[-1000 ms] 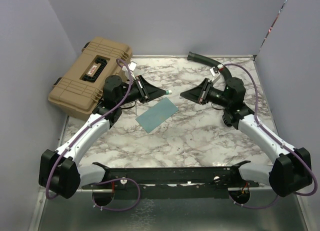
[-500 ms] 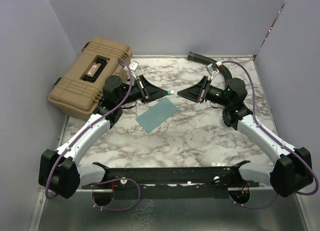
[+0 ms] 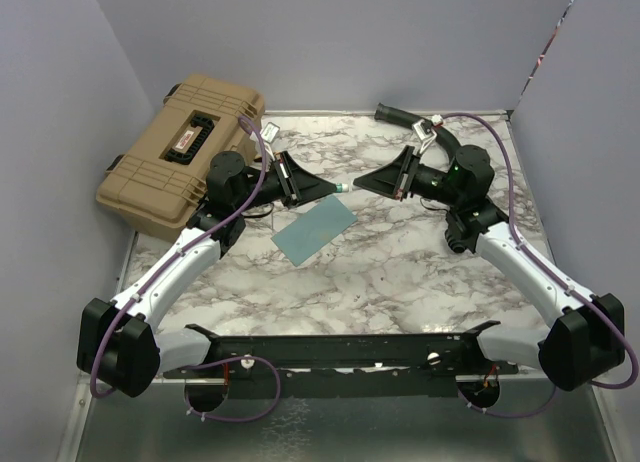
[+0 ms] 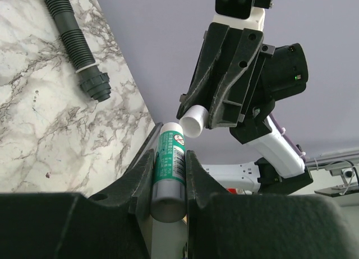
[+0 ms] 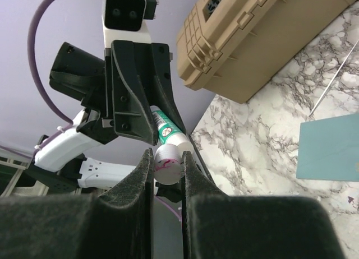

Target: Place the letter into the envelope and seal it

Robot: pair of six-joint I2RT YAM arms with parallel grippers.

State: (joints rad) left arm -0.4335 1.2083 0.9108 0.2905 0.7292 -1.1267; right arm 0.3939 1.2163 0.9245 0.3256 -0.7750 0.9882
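The teal envelope (image 3: 315, 230) (image 5: 331, 147) lies flat on the marble table, below and between both grippers. The letter is out of view. My left gripper (image 3: 330, 187) (image 4: 170, 151) is shut on a green-labelled glue stick (image 4: 168, 163) (image 5: 165, 127), held above the table and pointing right. Facing it from the right, my right gripper (image 3: 362, 182) (image 5: 167, 158) is shut on the stick's white cap (image 5: 168, 163) (image 4: 193, 120). The cap sits tilted at the stick's tip; whether it touches the tip I cannot tell.
A tan hard case (image 3: 180, 152) (image 5: 252, 35) lies at the back left, close behind my left arm. A black corrugated hose (image 3: 405, 117) (image 4: 73, 40) lies at the back, near my right wrist. Grey-violet walls close in the table on three sides.
My right wrist has swung up and toward the back, while its fingertips with the cap stayed at the stick's tip. The left arm and the envelope have not moved.
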